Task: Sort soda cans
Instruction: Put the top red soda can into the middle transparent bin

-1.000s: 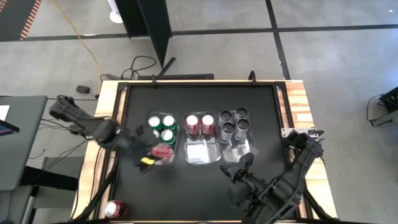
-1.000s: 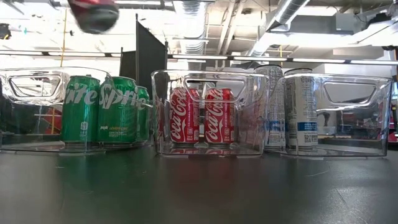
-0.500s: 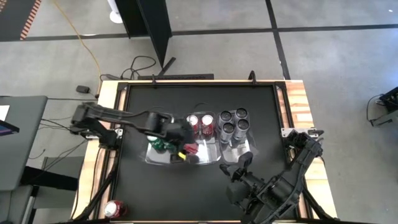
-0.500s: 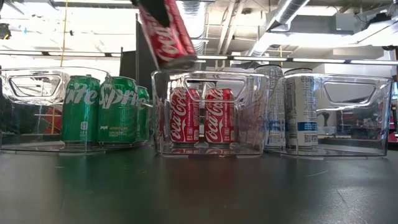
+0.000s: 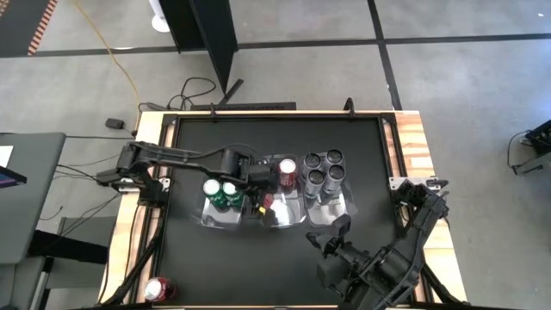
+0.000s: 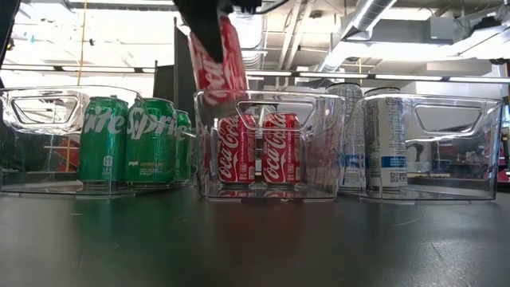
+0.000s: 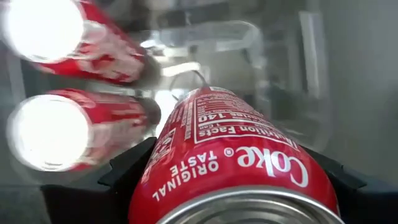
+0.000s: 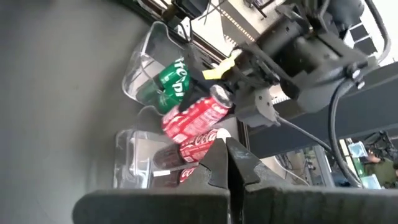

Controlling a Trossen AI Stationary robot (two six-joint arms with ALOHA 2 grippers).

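Observation:
My left gripper (image 5: 262,203) is shut on a red soda can (image 6: 217,62) above the near left part of the middle clear tray (image 6: 319,104). Two red cans (image 6: 259,147) stand at the back of that tray. Green cans (image 6: 127,147) stand in the left tray (image 5: 222,215), and silver-grey cans (image 5: 323,172) stand in the right tray (image 6: 446,108). Another red can (image 5: 157,288) stands at the table's near left corner. My right gripper (image 8: 227,152) is shut and empty, near the table's near edge (image 5: 337,226). My left gripper pinches the red can's side wall (image 7: 186,143) between its two fingers (image 7: 134,165), on the can's upper part. The fingers come from above, slanting from the table's left. The can is lifted clear and tilted, and its lower end (image 6: 227,100) reaches just below the middle tray's rim.
The three clear trays stand side by side across the middle of the black table top (image 5: 275,267). The left arm (image 5: 185,157) stretches over the left tray. Wooden borders (image 5: 413,146) frame the table. The right arm (image 5: 387,258) rests at the near right.
My left gripper has carried the red can from over the table's left side, across the green tray, toward the right to the middle tray. It has gone down a little. The can has tipped from lying nearly level to steeply upright.

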